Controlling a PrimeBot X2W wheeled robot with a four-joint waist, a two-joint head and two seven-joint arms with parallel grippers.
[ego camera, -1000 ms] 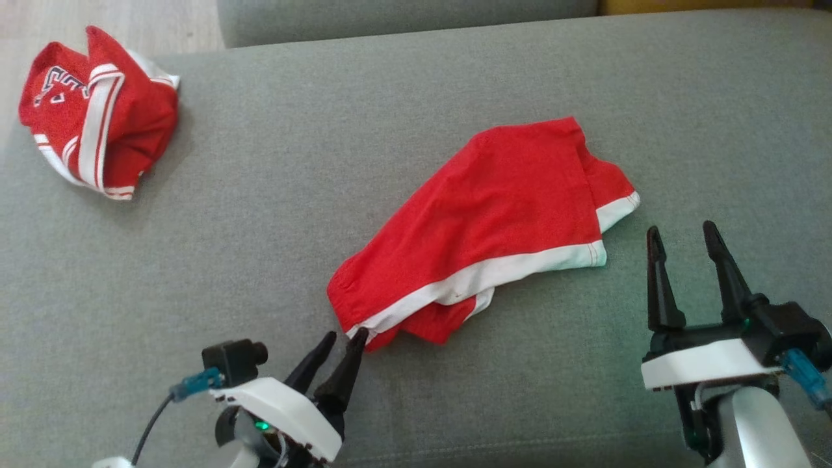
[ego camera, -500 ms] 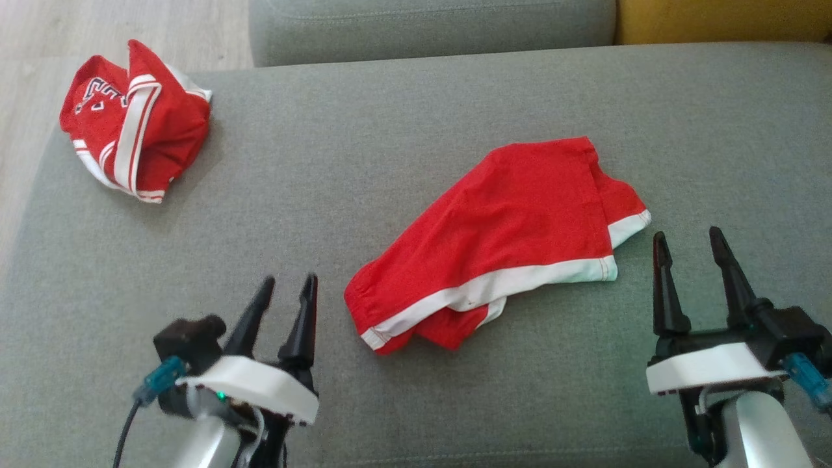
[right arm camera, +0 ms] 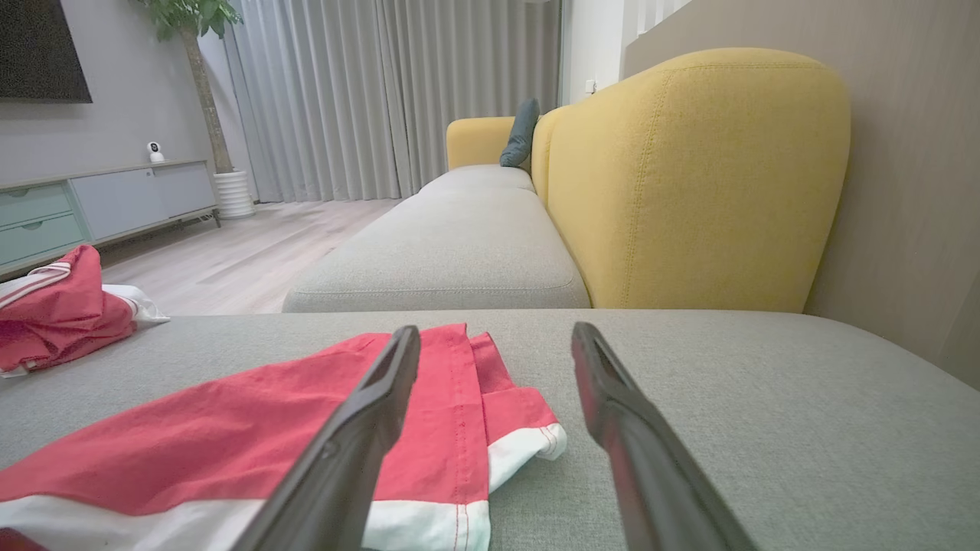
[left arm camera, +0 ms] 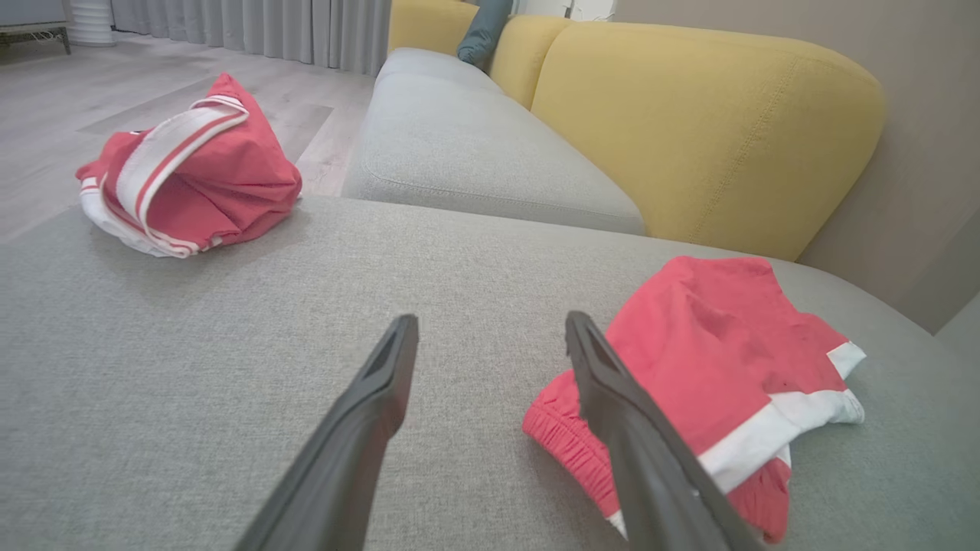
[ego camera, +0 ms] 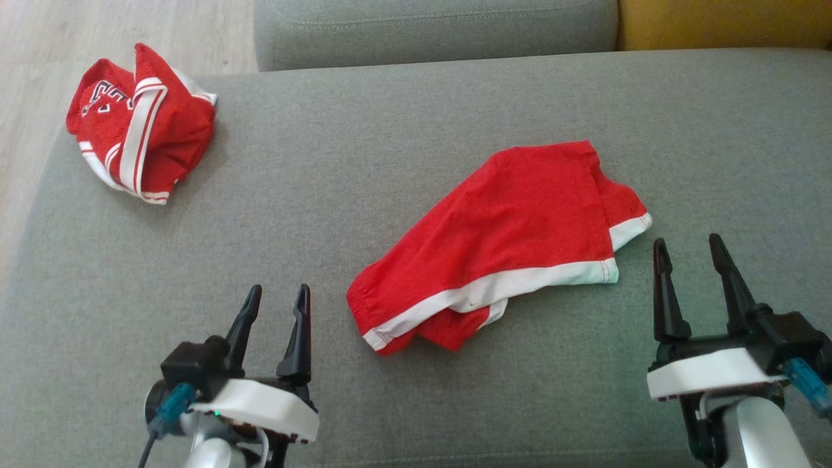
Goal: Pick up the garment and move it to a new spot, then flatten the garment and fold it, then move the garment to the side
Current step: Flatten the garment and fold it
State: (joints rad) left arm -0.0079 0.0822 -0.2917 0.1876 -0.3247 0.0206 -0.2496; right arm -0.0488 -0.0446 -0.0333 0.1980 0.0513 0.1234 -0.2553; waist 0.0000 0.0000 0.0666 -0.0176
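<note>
The garment (ego camera: pixel 507 221), red shorts with white hem bands, lies loosely folded and slanted on the grey sofa seat (ego camera: pixel 364 162). My left gripper (ego camera: pixel 276 296) stands open just left of its lower-left corner, apart from the cloth. In the left wrist view my left gripper (left arm camera: pixel 490 321) is empty, with the garment (left arm camera: pixel 704 352) to the right of its fingers. My right gripper (ego camera: pixel 688 246) is open just right of the white hem. The right wrist view has my right gripper (right arm camera: pixel 496 330) empty, and the garment (right arm camera: pixel 253 436) lies beneath and to the left of its left finger.
A crumpled red jersey (ego camera: pixel 140 123) with white stripes sits at the seat's far left corner, also the jersey (left arm camera: pixel 199 168) in the left wrist view. Wooden floor (ego camera: pixel 97 26) lies beyond the left edge. A yellow backrest (right arm camera: pixel 689 176) rises behind on the right.
My left gripper was at the garment's lower-left corner and has drawn back to the left, away from the cloth. The head camera has shifted a little. The right gripper holds still.
</note>
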